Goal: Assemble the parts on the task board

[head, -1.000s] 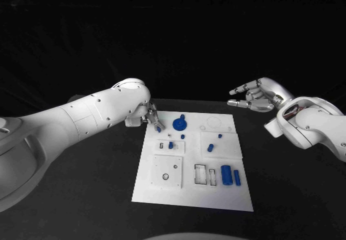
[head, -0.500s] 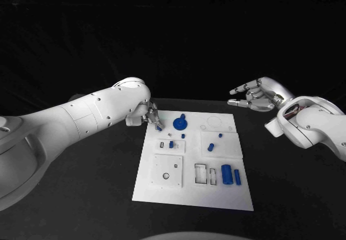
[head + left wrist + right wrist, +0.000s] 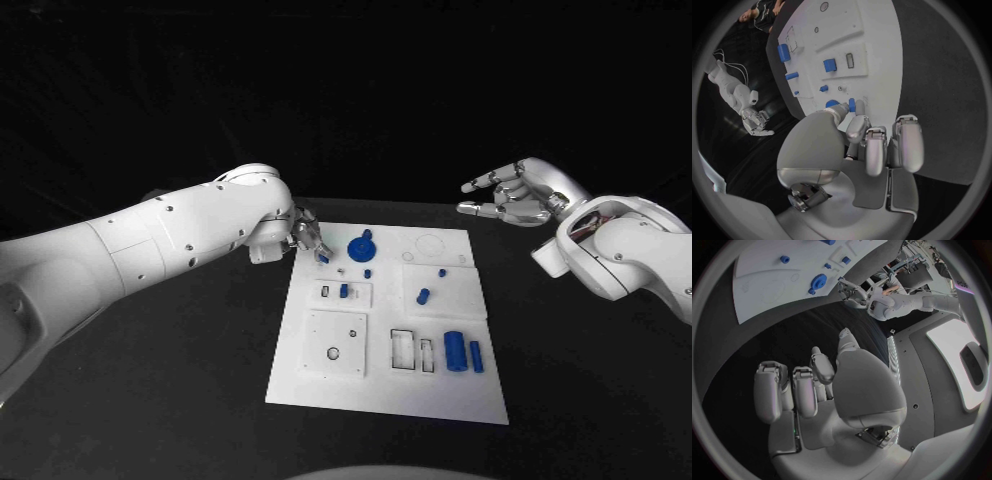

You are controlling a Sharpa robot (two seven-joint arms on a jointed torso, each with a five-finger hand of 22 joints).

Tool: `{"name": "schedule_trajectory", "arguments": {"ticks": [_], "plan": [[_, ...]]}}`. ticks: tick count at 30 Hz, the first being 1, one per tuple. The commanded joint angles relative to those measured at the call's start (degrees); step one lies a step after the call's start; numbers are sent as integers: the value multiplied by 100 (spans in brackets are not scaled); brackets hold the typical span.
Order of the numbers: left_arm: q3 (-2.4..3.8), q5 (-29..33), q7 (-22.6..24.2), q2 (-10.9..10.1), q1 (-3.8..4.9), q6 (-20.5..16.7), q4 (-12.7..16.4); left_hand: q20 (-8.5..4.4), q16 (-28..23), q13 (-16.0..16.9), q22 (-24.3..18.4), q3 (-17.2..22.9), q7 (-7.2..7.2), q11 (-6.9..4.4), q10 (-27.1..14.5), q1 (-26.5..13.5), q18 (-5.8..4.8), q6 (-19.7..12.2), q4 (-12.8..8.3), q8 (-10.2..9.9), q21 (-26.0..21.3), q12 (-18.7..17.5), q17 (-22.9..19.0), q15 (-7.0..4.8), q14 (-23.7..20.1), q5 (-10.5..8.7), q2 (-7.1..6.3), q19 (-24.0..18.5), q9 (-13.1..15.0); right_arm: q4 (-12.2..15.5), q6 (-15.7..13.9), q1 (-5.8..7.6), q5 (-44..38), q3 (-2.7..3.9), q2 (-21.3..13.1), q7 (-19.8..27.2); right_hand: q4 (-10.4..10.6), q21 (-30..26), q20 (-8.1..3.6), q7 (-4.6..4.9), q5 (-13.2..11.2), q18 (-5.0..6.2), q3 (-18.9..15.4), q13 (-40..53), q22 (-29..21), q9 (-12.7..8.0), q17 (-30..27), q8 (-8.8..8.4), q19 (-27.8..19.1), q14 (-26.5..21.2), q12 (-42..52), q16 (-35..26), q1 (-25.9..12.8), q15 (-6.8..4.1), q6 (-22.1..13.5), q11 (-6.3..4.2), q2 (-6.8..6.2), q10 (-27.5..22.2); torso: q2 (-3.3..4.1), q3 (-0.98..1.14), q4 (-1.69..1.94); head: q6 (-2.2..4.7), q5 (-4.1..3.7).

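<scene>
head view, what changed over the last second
The left arm swung slightly outward while its left hand kept its fingers at the task board's far left corner, holding a small blue part. The right hand stayed raised beside the board, holding nothing. The other parts did not move.

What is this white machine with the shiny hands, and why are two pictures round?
It is a robot with two white arms. One picture looks down from its head; the round ones come from cameras at its wrists. On the black table lies a white task board with small blue parts, like a round blue part and a blue cylinder. The left hand is over the board's far corner, pinching a small blue piece. The right hand floats off to the side, fingers curled, holding nothing.
</scene>
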Motion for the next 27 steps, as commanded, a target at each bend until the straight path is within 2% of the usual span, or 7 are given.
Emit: {"name": "schedule_trajectory", "arguments": {"ticks": [1, 5, 7, 11, 15, 18, 27], "plan": [[-12, 19, 77, -161, -84, -645, 332, 0, 18, 15, 483, 801, -32, 2, 51, -64, -14, -25, -747, 31, -3, 31, 1510, 6, 592, -13, -25, 274, 12, -10, 90, -13, -9, -4, -3, -1, -18, -34, -14, 0, 21, 48, -19, -1, -4, 0, 941, -5, -12, 467, 7, -38, -8, -32, 21, -23, 33, -13, -4, 4, 20, -21, -1], [-37, -123, 177, -393, -207, -999, 708, -8, 18, 24, 527, 947, -40, -8, 80, -99, -24, -9, -823, 73, 31, 43, 1510, -1, 592, 34, -120, 291, 31, -14, 86, -23, -2, -9, -10, 3, -18, -34, -14, 0, 21, 48, -19, -1, -4, 0, 941, -5, -12, 467, 7, -38, -8, -32, 21, -23, 33, -13, -20, 12, 41, -32, -5], [-49, -241, 243, -509, -270, -1216, 906, -9, 18, 29, 536, 962, -41, -10, 87, -106, -26, -5, -829, 78, 38, 49, 1510, -2, 592, 37, -131, 295, 33, -16, 83, -27, 0, -10, -14, 7, -19, -36, -14, 1, 24, 48, -19, -7, -8, 0, 934, -5, -13, 465, 0, -42, -8, -32, 21, -23, 37, -16, -26, 10, 57, -54, -20], [-61, -398, 305, -666, -362, -1398, 1182, -13, 18, 57, 574, 1003, -46, -15, 114, -129, -35, 8, -842, 92, 70, 76, 1510, -6, 592, 40, -159, 309, 38, -22, 88, -34, 3, -12, -15, 10, -19, -37, -14, 1, 26, 49, -19, -9, -10, 0, 931, -5, -14, 465, -4, -43, -8, -32, 21, -23, 38, -18, -30, 9, 56, -71, -8], [-65, -448, 299, -756, -418, -1401, 1346, -14, 18, 64, 588, 1013, -48, -16, 120, -136, -38, 11, -843, 95, 81, 82, 1510, -7, 592, 40, -165, 313, 39, -24, 89, -38, 6, -13, -15, 12, -19, -37, -14, 1, 26, 49, -19, -9, -10, 0, 931, -5, -14, 465, -4, -43, -8, -32, 21, -23, 38, -18, -29, 15, 51, -75, -4], [-66, -469, 266, -812, -456, -1334, 1455, -15, 18, 70, 591, 1026, -50, -18, 128, -143, -39, 15, -847, 98, 84, 89, 1510, -9, 592, 39, -172, 315, 39, -25, 90, -42, 6, -14, -15, 13, -19, -37, -14, 1, 26, 49, -19, -9, -10, 0, 931, -5, -14, 465, -4, -43, -8, -32, 21, -23, 38, -18, -23, 9, 50, -83, -7], [-68, -490, 139, -891, -509, -927, 1634, -18, 18, 72, 602, 1056, -56, -23, 138, -157, -42, 27, -862, 108, 92, 92, 1510, -12, 592, 38, -197, 319, 42, -27, 98, -53, 8, -15, -11, 17, -19, -37, -14, 1, 26, 49, -19, -9, -10, 0, 931, -5, -14, 465, -4, -43, -8, -32, 21, -23, 38, -18, -22, 17, 43, -100, 0]]}}
